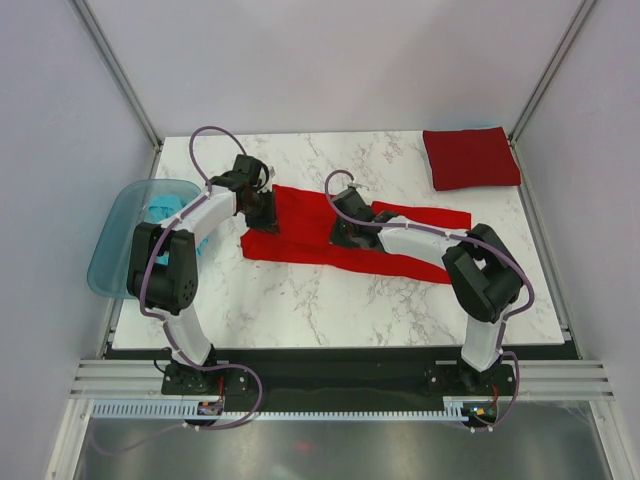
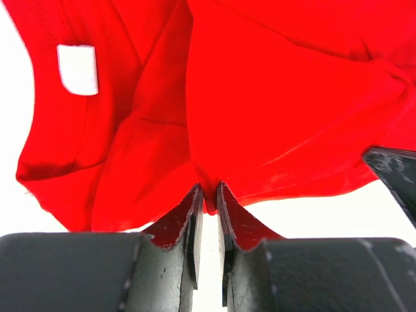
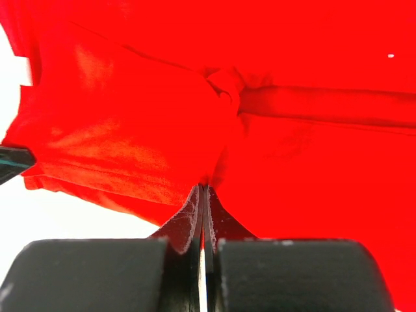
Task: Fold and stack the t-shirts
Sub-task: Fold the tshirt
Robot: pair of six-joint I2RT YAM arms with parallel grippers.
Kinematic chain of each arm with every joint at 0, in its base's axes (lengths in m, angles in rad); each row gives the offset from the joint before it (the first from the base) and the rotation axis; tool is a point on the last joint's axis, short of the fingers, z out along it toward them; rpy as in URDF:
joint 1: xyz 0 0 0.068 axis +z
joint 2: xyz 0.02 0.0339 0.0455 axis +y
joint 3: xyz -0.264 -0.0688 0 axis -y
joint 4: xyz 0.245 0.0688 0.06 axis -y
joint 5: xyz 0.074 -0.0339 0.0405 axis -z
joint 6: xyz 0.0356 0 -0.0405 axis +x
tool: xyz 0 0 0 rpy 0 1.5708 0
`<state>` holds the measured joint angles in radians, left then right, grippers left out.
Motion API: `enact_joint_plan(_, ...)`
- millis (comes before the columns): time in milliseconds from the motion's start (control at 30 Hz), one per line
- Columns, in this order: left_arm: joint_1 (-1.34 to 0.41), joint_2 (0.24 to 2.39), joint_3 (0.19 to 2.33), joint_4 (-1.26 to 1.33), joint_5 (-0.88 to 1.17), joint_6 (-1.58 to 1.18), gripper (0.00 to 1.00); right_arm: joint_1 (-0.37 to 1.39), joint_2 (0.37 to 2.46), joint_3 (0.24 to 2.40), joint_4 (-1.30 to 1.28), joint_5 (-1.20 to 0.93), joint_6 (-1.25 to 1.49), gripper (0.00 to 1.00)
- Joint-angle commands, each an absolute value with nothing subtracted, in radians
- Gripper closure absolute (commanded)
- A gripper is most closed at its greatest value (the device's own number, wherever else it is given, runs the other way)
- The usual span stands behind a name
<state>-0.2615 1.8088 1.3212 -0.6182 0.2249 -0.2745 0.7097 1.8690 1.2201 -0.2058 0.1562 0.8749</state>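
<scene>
Marble surface (image 1: 300, 300) carries your bright red t-shirt (image 1: 300, 222), rumpled across its middle. Expect it light, limp and quick to sag, so take hems or seams. Your left end effector (image 2: 208, 190) and right end effector (image 3: 203, 188) each pinch a fold of it.

a robot lab test cell — plain white panel walls (image 1: 330, 60) held by bare aluminium posts (image 1: 118, 70) box in a marble-look table (image 1: 330, 310). the left arm (image 1: 165, 270) and the right arm (image 1: 480, 275) are bolted to a black base strip (image 1: 330, 372), with loose cables (image 1: 245, 397) and a slotted wire duct (image 1: 330, 410) along the near edge.
</scene>
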Motion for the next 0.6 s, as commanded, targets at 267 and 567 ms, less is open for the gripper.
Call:
enact_joint_plan(267, -0.265, 1.789, 1.342, -0.667, 0.201, -0.233, 0.78, 0.71, 1.783, 1.213, -0.216, 0.15, 0.861, 1.0)
enact_joint_plan(567, -0.275, 1.761, 1.325, -0.716, 0.189, -0.198, 0.66, 0.709, 1.807, 1.155, -0.193, 0.097, 0.848, 0.96)
